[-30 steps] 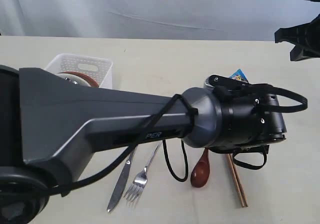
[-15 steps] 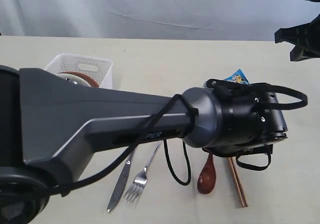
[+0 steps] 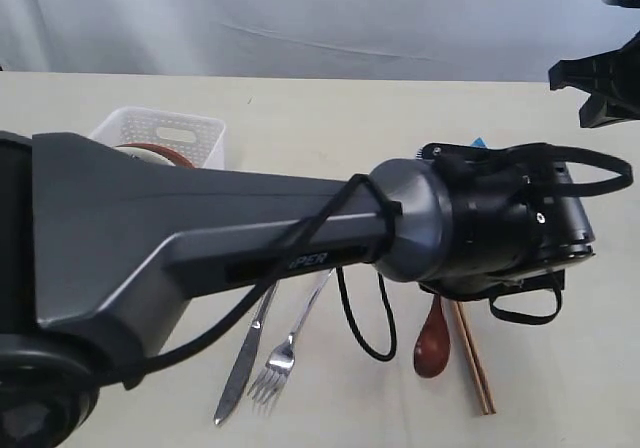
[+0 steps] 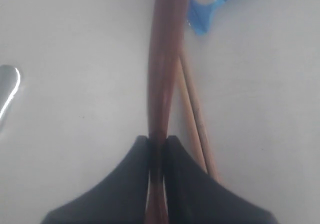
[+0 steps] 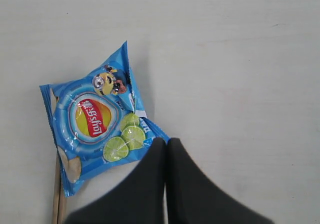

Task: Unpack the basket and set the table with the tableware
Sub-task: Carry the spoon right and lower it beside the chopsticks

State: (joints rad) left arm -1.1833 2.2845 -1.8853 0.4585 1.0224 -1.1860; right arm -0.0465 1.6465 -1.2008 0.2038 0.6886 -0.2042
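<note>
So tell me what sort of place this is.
Probably a robot test bench staged as a dining setup: a plain cream table before a draped grey backdrop, with knife and fork laid out.

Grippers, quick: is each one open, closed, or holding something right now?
Left gripper: closed on the dark red spoon.
Right gripper: shut, holding nothing.

Pale cream matte table [image 3: 350, 118]. Lying on it: white perforated basket [image 3: 130, 128], far left; steel knife [image 3: 240, 363] and fork [image 3: 290, 338], side by side near the front; brown wooden chopsticks [image 3: 472, 358] to their right; blue chip bag [image 5: 95, 129] at the chopsticks' far end.
</note>
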